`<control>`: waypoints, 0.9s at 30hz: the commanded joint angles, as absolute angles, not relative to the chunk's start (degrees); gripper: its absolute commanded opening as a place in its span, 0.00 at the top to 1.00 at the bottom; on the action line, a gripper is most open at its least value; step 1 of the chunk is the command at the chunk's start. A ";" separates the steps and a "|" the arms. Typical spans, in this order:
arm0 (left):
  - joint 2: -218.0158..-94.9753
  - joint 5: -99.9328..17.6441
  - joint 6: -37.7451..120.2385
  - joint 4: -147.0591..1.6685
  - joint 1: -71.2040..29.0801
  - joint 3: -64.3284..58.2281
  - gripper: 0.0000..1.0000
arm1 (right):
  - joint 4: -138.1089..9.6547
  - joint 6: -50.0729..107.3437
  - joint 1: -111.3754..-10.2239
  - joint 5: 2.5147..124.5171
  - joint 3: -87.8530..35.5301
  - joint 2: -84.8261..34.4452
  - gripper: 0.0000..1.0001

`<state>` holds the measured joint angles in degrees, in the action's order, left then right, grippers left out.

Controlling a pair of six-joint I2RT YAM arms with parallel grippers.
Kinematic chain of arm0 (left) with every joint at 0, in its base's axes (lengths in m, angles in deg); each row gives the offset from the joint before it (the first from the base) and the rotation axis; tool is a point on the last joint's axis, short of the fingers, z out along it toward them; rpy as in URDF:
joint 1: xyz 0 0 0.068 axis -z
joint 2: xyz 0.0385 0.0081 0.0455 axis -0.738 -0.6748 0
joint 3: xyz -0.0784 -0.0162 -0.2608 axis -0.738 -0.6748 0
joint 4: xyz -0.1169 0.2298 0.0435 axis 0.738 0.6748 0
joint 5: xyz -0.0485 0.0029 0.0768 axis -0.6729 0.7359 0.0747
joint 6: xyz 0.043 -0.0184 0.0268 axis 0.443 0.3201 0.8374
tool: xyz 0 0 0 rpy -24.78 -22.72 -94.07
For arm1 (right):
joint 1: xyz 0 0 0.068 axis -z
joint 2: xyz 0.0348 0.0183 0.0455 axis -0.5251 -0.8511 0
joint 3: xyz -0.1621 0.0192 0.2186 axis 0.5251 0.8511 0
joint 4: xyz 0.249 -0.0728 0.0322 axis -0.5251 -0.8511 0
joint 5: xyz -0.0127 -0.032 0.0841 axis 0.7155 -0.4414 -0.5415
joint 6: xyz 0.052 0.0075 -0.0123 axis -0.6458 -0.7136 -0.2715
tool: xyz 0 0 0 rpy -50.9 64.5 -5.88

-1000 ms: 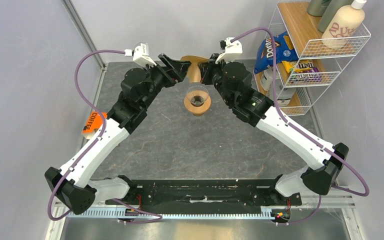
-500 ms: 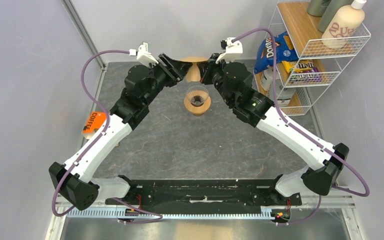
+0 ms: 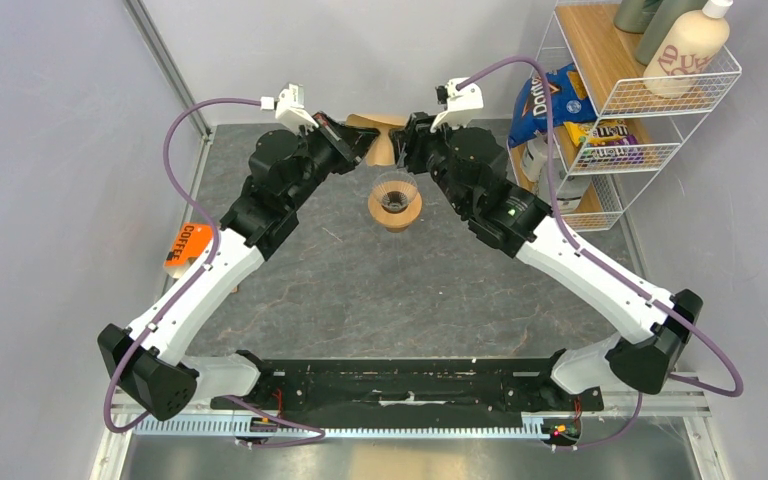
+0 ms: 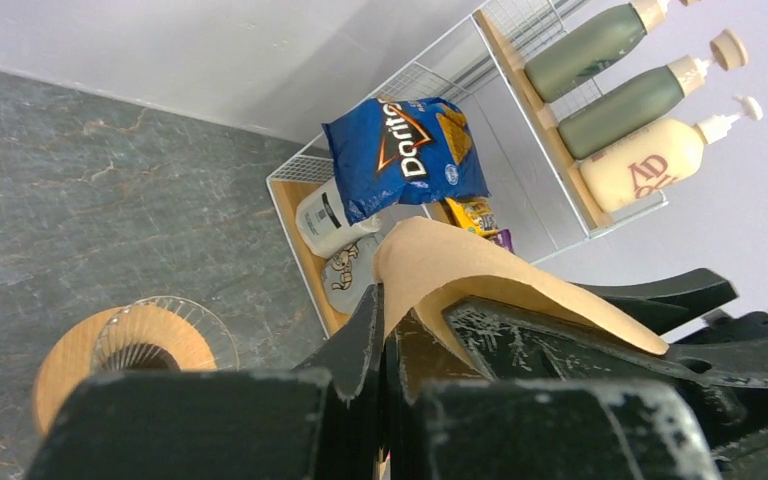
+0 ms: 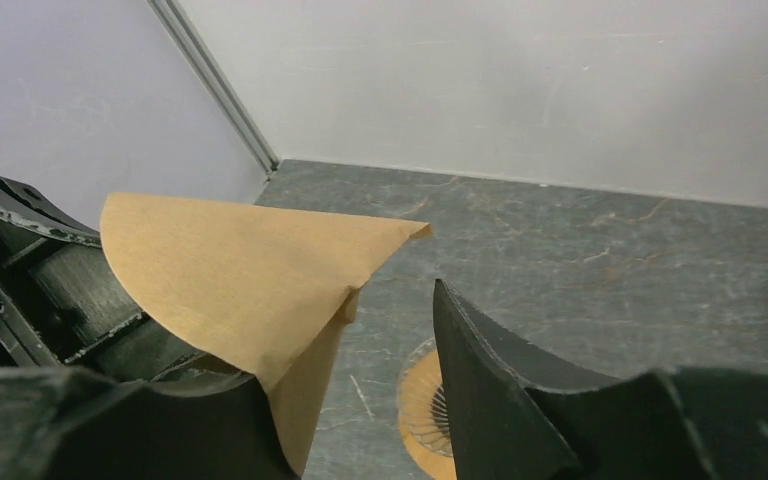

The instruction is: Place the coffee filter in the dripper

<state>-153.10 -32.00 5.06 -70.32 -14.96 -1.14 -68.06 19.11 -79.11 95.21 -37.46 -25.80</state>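
Both arms have barely moved, coffee filter (image 3: 378, 140) aloft just beyond the dripper (image 3: 395, 203) on the tabletop (image 3: 360, 280). Left claw (image 3: 358, 138) pinches its edge; right claw (image 3: 406, 137) stands spread, paper against one finger, apparently to open the cone.

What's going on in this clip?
The left gripper has the coffee filter pinched and holds it in the air at the far side of the table, near the dripper. The right gripper is open right beside the filter. The filter is not yet in the dripper.
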 commanded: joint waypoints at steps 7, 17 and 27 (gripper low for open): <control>-154.05 -32.62 17.53 -66.44 -14.14 3.75 0.98 | -69.97 32.47 -79.04 97.21 -37.78 -21.59 0.44; -157.41 -33.41 27.72 -58.51 -11.67 9.78 0.98 | -75.50 36.98 -79.05 93.96 -41.42 -24.68 0.44; -159.55 -34.91 37.87 -53.10 -9.87 13.74 0.98 | -78.22 38.53 -79.02 94.46 -42.82 -25.33 0.59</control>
